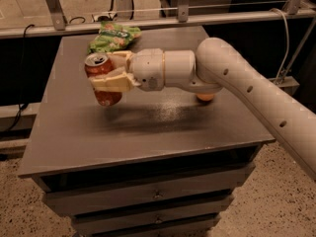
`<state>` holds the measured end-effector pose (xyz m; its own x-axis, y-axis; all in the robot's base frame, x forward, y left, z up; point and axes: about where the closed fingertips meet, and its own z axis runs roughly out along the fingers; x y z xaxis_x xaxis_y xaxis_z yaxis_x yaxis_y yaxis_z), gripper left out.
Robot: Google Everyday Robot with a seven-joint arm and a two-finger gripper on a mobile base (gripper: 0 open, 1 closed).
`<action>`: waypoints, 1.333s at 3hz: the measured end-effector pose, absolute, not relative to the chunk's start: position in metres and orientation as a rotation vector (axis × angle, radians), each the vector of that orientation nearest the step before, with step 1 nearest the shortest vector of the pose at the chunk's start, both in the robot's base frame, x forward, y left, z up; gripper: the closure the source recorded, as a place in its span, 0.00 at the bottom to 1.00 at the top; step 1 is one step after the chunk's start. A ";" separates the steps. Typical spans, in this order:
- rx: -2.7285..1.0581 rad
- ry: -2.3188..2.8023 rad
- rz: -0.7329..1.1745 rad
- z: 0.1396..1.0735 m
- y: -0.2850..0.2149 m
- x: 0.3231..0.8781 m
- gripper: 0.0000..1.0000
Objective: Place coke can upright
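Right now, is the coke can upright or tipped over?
Nearly upright, slightly tilted: the coke can shows its silver top upward, with the gripper shut around its middle above the table.

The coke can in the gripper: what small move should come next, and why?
Probably lower it straight down. The gripper is shut on the coke can, top up and nearly upright, and it seems to hang just above the table, with the green bag behind it. Open only once the base rests flat.
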<state>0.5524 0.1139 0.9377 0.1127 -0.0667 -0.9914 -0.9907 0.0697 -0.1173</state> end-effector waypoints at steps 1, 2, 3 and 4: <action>-1.233 1.196 1.080 0.924 0.118 0.546 1.00; -1.225 1.190 1.105 0.914 0.119 0.541 0.82; -1.220 1.191 1.120 0.906 0.119 0.537 0.59; -1.215 1.194 1.130 0.899 0.117 0.534 0.36</action>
<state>0.5337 0.1166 0.8995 0.0586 -0.0135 -0.9982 -0.9974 0.0412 -0.0592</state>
